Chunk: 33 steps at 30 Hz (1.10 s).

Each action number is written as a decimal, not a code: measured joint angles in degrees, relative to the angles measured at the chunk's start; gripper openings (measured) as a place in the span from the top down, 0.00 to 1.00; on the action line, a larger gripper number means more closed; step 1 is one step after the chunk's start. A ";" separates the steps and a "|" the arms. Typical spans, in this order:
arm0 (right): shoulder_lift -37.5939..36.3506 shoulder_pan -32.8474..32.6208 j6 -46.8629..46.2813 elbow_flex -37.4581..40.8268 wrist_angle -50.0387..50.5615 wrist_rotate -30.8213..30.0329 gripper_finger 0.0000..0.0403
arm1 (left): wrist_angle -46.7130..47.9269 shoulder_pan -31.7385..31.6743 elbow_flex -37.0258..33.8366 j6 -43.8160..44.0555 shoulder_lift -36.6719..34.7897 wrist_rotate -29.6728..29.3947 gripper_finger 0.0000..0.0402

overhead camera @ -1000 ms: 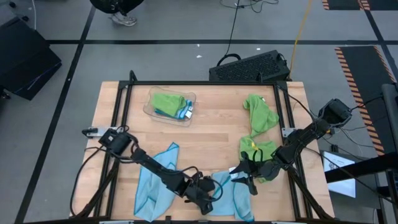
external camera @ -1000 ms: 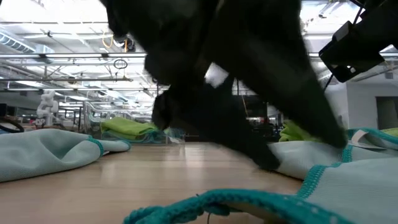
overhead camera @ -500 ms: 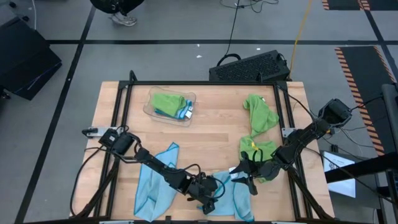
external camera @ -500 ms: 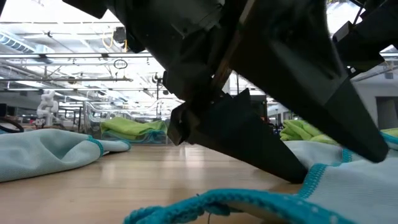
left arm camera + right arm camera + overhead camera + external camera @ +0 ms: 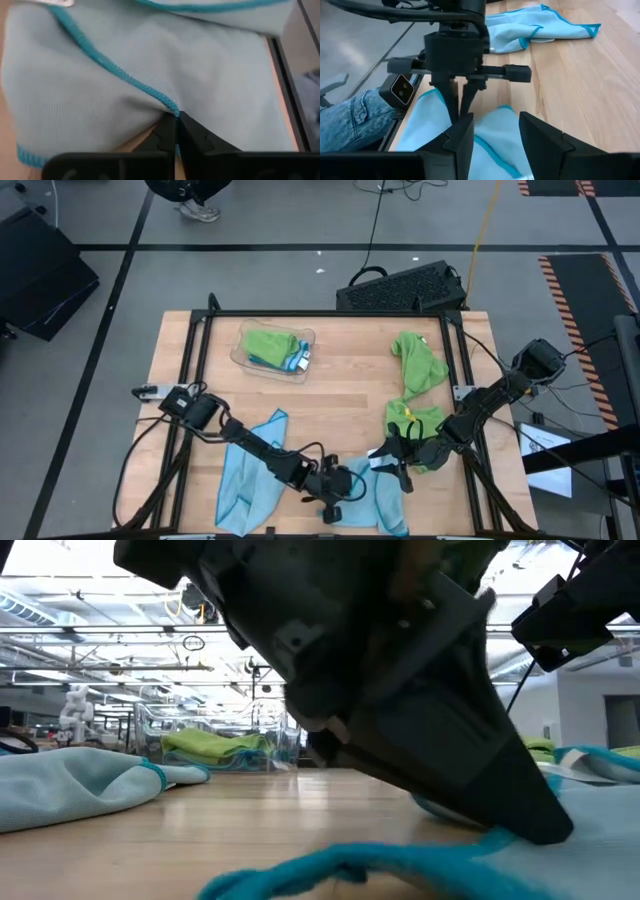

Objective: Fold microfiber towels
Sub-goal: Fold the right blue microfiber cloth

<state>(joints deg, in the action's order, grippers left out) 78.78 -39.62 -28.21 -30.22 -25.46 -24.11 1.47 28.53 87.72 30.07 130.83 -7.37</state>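
Note:
A light blue microfiber towel (image 5: 385, 498) with a teal hem lies crumpled at the table's near edge, right of the middle. My left gripper (image 5: 176, 119) is shut on its hem; the right wrist view also shows this gripper (image 5: 459, 111). My right gripper (image 5: 495, 135) stands open over the same towel's far right part, near its white tag. A second light blue towel (image 5: 250, 475) lies to the near left. Two lime green towels (image 5: 418, 365) (image 5: 425, 423) lie on the right side. My left gripper pinches the towel's teal hemmed edge (image 5: 167, 104) between its two fingertips. The fingers slant down from the table's left. The cloth puckers toward the fingertips and the rest lies on the table. One layer or several, I cannot tell. My right gripper: I cannot tell whether it touches the towel below it.
A clear tray (image 5: 308, 340) with folded green and blue cloths stands at the far left. A black case (image 5: 400, 285) lies beyond the far edge. Black frame rails (image 5: 200, 340) border the table. A person's jeans-clad leg (image 5: 350, 120) shows past the near edge.
My left gripper has rolled at the wrist, sunk a little onto the light blue towel and shut on its hem. The cloth has gathered into a pucker at the fingertips.

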 joint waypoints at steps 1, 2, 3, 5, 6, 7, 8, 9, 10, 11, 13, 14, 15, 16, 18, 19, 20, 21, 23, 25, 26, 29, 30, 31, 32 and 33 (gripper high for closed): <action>0.00 0.00 -0.02 0.00 -0.03 -0.02 0.63 | 0.64 0.10 -0.04 -0.98 -0.41 0.18 0.97; 0.00 0.00 0.01 0.00 -0.04 -0.04 0.63 | 2.11 0.14 -0.10 -2.07 -1.28 0.29 0.98; 0.00 0.00 0.07 0.00 -0.01 -0.08 0.63 | 4.18 0.21 -0.15 -2.91 -2.25 0.11 0.98; 0.00 0.00 0.22 -0.02 -0.06 -0.38 0.63 | 8.26 0.24 -0.15 -3.25 -5.03 -1.71 0.99; 0.00 0.00 0.48 0.00 -0.04 -1.31 0.63 | 11.45 0.21 -0.15 -3.07 -6.74 -3.42 0.98; 0.00 0.00 0.66 0.00 -0.07 -1.68 0.63 | 13.86 0.21 -0.09 -2.61 -8.08 -5.26 0.98; 0.00 0.00 0.90 -0.02 -0.25 -2.36 0.63 | 15.63 0.34 -0.04 -2.44 -9.30 -6.83 0.98; 0.00 0.00 1.27 -0.01 -0.26 -2.99 0.63 | 18.19 0.50 -0.02 -2.76 -10.57 -8.51 0.98; 0.00 0.00 1.76 0.00 -0.46 -3.26 0.63 | 20.45 0.60 -0.04 -3.81 -11.46 -9.38 0.98; 0.05 0.00 1.99 0.00 -0.86 -3.58 0.63 | 21.64 0.72 -0.06 -4.95 -12.38 -9.65 0.98; 0.58 0.00 2.25 -0.02 -1.49 -4.50 0.63 | 24.55 0.90 -0.07 -6.93 -14.52 -10.32 0.98; 0.86 0.00 2.46 -0.02 -1.97 -4.51 0.63 | 25.70 0.90 -0.07 -7.17 -15.50 -11.03 0.98; 0.98 0.00 2.87 -0.02 -2.14 -4.45 0.63 | 26.45 0.86 -0.03 -7.29 -16.08 -12.14 0.98; 1.05 0.00 3.42 -0.02 -2.30 -4.49 0.63 | 27.20 0.81 0.04 -7.54 -16.45 -13.45 0.98; 1.67 0.30 4.36 -0.02 -3.20 -4.51 0.62 | 30.02 1.01 -0.02 -8.35 -16.70 -16.63 0.98; 2.04 0.54 5.05 -0.02 -3.20 -4.51 0.61 | 30.67 1.05 -0.13 -9.22 -16.68 -18.29 0.98; 2.37 0.72 5.94 -0.01 -3.22 -4.74 0.60 | 30.73 1.10 -0.13 -10.48 -16.68 -19.66 0.98; 2.85 1.20 6.84 0.04 -4.05 -5.37 0.58 | 31.07 0.98 -0.10 -11.18 -16.74 -20.31 0.98; 4.18 2.33 8.69 -0.06 -6.21 -6.59 0.56 | 32.04 0.36 -0.09 -11.38 -16.87 -20.51 0.98; 5.44 3.76 10.79 0.04 -7.45 -7.24 0.53 | 32.45 -0.33 -0.34 -10.56 -16.87 -20.50 0.98; 6.16 4.75 11.49 0.02 -8.85 -7.24 0.51 | 32.72 -0.68 -0.70 -10.11 -16.87 -20.47 0.97; 7.56 7.38 13.32 -0.02 -10.68 -6.01 0.48 | 32.85 -1.58 -2.00 -10.24 -16.87 -18.26 0.97; 7.98 8.32 13.91 -0.02 -11.31 -4.11 0.48 | 33.03 -1.76 -2.50 -10.80 -16.87 -17.40 0.97; 8.32 9.15 14.21 -0.02 -11.94 -1.87 0.48 | 33.05 -2.00 -3.03 -11.78 -16.87 -16.47 0.97; 8.39 9.89 14.37 -0.02 -12.04 0.33 0.47 | 33.10 -2.22 -3.54 -13.07 -16.87 -15.69 0.97; 8.39 10.65 14.39 -0.02 -12.14 2.09 0.48 | 33.21 -2.35 -3.97 -14.49 -16.87 -15.15 0.98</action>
<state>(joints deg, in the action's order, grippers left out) 87.18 -28.97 -13.82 -30.24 -37.60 -22.02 34.68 26.18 83.76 15.58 113.95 -22.52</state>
